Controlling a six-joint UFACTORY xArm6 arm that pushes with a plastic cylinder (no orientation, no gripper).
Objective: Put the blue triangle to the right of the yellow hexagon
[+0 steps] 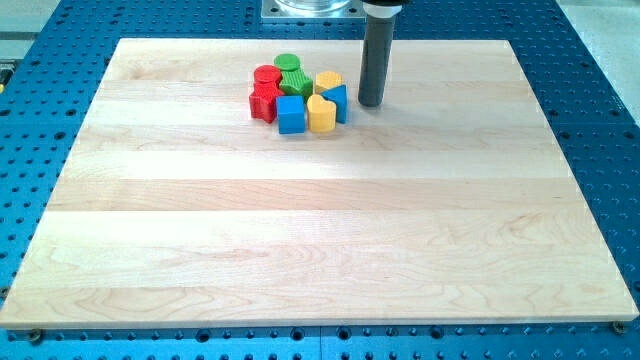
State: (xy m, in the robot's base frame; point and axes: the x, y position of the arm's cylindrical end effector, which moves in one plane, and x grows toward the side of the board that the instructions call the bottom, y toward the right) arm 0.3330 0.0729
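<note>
The blue triangle (337, 101) sits at the right edge of a tight cluster near the view's top, just right of a yellow heart-shaped block (320, 114) and below the yellow hexagon (327, 81). My tip (370, 104) stands on the board just right of the blue triangle, close to it; I cannot tell whether it touches. The dark rod rises straight up from there.
The cluster also holds a blue cube (290, 114), a red star-like block (264, 102), a red cylinder (266, 76), a green cylinder (287, 63) and a green block (296, 82). The wooden board (320, 230) lies on a blue perforated table (40, 120).
</note>
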